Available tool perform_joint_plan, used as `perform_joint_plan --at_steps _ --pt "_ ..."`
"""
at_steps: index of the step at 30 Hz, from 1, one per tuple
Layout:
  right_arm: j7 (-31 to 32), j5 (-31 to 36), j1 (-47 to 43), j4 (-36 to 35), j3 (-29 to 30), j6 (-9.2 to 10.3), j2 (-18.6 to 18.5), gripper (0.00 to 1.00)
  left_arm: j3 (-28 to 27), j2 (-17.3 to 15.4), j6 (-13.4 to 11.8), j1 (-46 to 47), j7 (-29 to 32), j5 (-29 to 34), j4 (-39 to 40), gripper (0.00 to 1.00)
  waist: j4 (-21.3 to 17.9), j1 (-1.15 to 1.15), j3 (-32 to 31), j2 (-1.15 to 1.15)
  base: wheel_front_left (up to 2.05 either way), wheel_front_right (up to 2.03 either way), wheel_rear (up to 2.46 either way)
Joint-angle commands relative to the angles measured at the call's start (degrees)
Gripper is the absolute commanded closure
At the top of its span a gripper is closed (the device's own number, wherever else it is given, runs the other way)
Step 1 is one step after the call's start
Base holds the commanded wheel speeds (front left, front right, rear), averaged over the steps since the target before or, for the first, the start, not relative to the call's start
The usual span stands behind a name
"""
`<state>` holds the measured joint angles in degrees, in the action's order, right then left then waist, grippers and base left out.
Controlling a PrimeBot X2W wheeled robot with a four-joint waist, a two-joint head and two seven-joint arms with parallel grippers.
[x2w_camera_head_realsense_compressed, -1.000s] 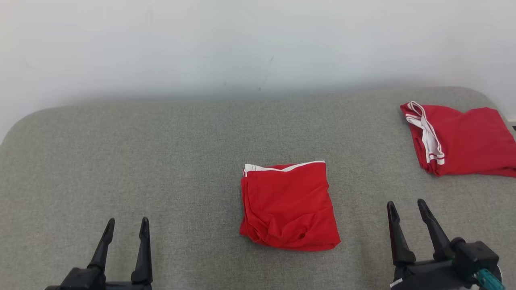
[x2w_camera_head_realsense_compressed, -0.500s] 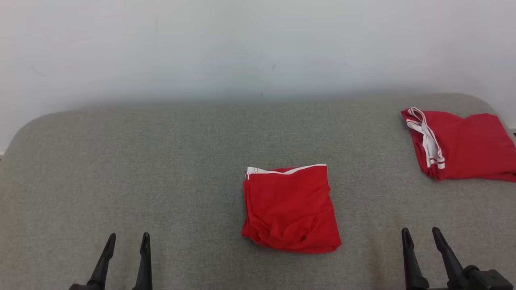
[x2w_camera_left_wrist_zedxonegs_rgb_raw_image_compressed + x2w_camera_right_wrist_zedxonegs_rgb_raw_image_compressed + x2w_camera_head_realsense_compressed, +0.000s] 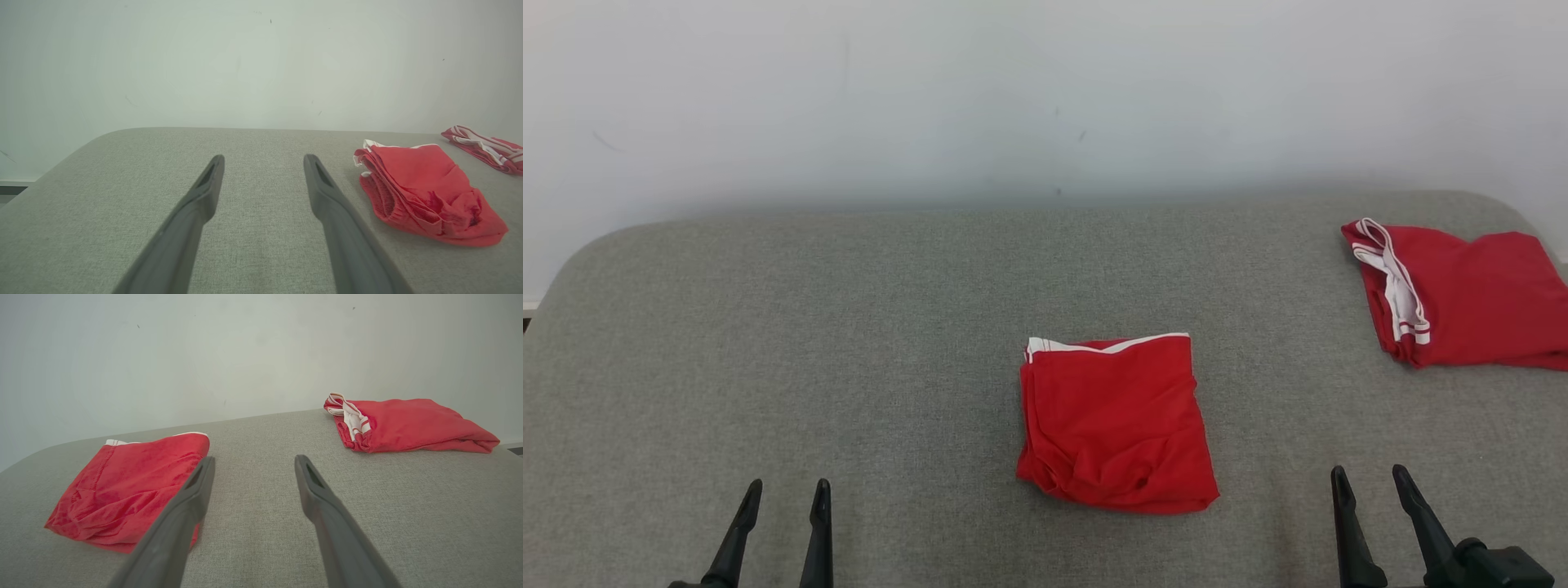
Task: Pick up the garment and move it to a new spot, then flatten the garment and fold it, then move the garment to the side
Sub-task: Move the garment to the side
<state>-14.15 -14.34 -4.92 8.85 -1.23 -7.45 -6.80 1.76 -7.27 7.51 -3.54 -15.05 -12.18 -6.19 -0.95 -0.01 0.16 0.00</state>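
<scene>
Folded red garment (image 3: 1117,425) mid-surface, both grippers clear of it.
Lies as compact square, white trim (image 3: 1107,344) at far edge, near edge bunched, centre of grey padded surface (image 3: 849,327). Looks folded already, so prob. only the move aside remains. 2nd red garment (image 3: 1462,298) sits folded at far right, well apart; likely marks the side spot. Near-left the left gripper (image 3: 789,486), near-right the right gripper (image 3: 1368,472), each w/ fingers spread, nothing held, flanking garment w/o touching. Placed, I'd judge, so either can reach in for pickup.
</scene>
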Motion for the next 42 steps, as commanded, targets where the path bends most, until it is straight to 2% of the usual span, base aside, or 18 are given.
perform_joint_plan --at_steps 1,7,15,25,35,42 --pt "-0.1 0.4 -0.2 0.1 -0.1 -0.01 0.1 0.00 0.0 -0.3 -0.1 -0.7 -0.1 0.4 0.0 0.00 0.1 0.01 0.0 0.00 0.00 0.00 0.00" --pt "-0.1 0.0 1.7 1.5 -0.3 -0.01 0.5 0.00 -0.1 0.0 -0.1 0.0 -0.1 0.5 -0.3 0.00 0.5 0.01 0.5 0.00 0.00 0.00 0.00" --pt "0.5 0.8 10.3 6.3 -2.2 -0.01 -0.8 0.00 1.5 0.6 -0.1 2.3 -0.1 0.9 -0.7 0.00 3.1 0.01 1.9 0.00 0.00 0.00 0.00" --pt "2.6 1.2 21.0 19.0 -2.6 -0.01 -1.6 0.00 5.1 0.4 -0.1 6.4 -0.1 0.1 -2.4 0.00 8.6 0.01 4.5 0.00 0.00 0.00 0.00" --pt "2.7 1.4 27.7 31.7 -3.9 -0.01 -1.4 0.00 6.2 0.6 -0.1 8.5 -0.1 -0.4 -3.2 0.00 11.1 0.01 6.7 0.00 0.00 0.00 0.00" --pt "3.9 1.0 29.4 40.1 -5.2 -0.01 -0.2 0.00 6.1 0.7 -0.1 9.3 -0.1 -0.4 -3.3 0.00 11.3 0.01 7.6 0.00 0.00 0.00 0.00"
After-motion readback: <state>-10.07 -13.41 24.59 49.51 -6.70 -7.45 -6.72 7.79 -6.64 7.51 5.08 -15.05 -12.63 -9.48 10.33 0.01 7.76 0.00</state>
